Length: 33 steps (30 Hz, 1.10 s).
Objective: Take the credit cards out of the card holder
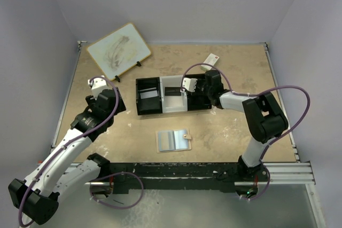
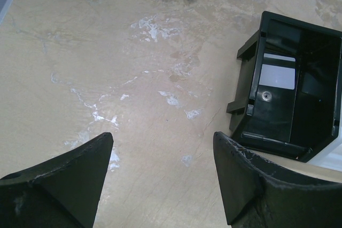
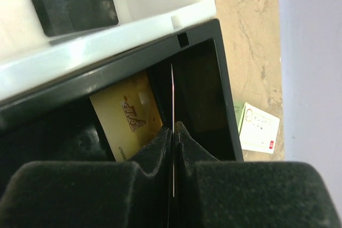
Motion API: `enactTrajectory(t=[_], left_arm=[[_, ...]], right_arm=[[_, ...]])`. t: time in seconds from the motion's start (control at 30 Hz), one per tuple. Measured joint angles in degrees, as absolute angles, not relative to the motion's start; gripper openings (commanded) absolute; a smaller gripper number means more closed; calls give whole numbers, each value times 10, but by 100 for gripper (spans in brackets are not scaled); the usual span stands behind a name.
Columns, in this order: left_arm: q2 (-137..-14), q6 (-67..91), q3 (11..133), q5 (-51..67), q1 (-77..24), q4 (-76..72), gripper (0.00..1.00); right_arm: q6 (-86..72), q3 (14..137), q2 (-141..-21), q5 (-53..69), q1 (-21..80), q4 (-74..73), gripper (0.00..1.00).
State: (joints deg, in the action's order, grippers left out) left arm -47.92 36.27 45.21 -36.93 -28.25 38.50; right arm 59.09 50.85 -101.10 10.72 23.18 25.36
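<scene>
Now the right fingers (image 3: 155, 150) pinch a thin card (image 3: 172, 94) edge-on over the black end compartment of the tray (image 1: 138, 100), where a gold card (image 3: 128, 121) lies. The open card holder (image 1: 173, 140) lies on the surface (image 2: 107, 52) toward the near edge, long axis left-right, somewhat nearer the right fingers. The left fingers (image 2: 69, 185) hang spread.

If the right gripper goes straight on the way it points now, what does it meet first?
Probably the floor of the tray's black end compartment, just beside the gold card. The right gripper is shut on a thin card, whose edge would touch first; depth is unclear.
</scene>
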Motion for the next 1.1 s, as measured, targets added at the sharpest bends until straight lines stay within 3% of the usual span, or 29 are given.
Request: enactTrajectory(t=[0.57,0.8,1.03,1.1], left_arm=[[-483,361,452,-369,-283,385,72],[-485,361,452,-369,-283,385,72],[-489,357,452,-366,-283,385,72],[-489,357,452,-365,-283,385,72]], right_arm=[[615,567,-1054,117,225,183,11],[620,568,-1058,117,225,173,25],[619,568,-1058,115,225,162,27],[619,569,-1058,114,225,157,36]])
